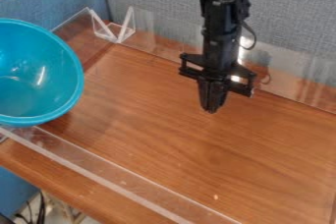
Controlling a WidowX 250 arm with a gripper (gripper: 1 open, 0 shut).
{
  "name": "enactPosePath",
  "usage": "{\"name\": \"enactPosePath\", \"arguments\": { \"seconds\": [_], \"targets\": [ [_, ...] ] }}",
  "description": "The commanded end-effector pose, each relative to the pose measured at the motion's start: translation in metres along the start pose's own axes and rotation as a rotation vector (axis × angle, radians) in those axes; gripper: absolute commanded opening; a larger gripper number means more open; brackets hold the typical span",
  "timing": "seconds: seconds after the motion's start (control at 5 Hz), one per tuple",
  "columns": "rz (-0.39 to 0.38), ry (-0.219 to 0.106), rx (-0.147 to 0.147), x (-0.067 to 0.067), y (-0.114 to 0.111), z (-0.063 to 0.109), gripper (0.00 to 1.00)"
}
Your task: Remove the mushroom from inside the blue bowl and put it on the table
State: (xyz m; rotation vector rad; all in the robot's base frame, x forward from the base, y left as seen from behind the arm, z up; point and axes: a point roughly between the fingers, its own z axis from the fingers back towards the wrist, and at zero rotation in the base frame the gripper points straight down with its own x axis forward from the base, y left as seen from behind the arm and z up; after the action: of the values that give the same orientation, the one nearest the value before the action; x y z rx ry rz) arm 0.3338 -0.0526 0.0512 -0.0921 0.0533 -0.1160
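Mushroom hidden: you can't see it inside the deep turquoise plastic bowl at the glossy reddish-brown wood-grain surface's left edge. Tool together, empty, near the far edge. Probably light; pinch its cap gently.

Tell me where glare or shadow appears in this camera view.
In the camera view, the glossy table shows a pale sheen near the centre; the blue bowl carries small highlights inside; a soft shadow lies left of the gripper.

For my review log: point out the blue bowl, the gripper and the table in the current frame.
blue bowl (pixel 33 71): camera view, on its glossy inner wall.
gripper (pixel 211 107): camera view, at the shut fingertips, pointing down.
table (pixel 157 144): camera view, on bare wood-grain surface.
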Motion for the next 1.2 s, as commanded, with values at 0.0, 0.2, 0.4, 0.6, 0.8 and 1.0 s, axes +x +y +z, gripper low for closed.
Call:
{"name": "enactPosePath", "arguments": {
  "seconds": [0.0, 0.2, 0.4, 0.6, 0.8, 1.0],
  "targets": [
    [0.004, -0.051, 0.004, 0.012, 0.003, 0.014, 0.00],
    [0.010, -0.042, 0.004, 0.014, 0.004, 0.011, 0.00],
    [0.018, -0.034, 0.005, 0.017, 0.005, 0.009, 1.00],
    [0.021, -0.033, 0.012, 0.021, 0.004, 0.010, 1.00],
    [0.020, -0.038, 0.018, 0.030, 0.004, 0.014, 1.00],
    [0.024, -0.043, 0.021, 0.038, 0.004, 0.013, 1.00]
  ]
}}
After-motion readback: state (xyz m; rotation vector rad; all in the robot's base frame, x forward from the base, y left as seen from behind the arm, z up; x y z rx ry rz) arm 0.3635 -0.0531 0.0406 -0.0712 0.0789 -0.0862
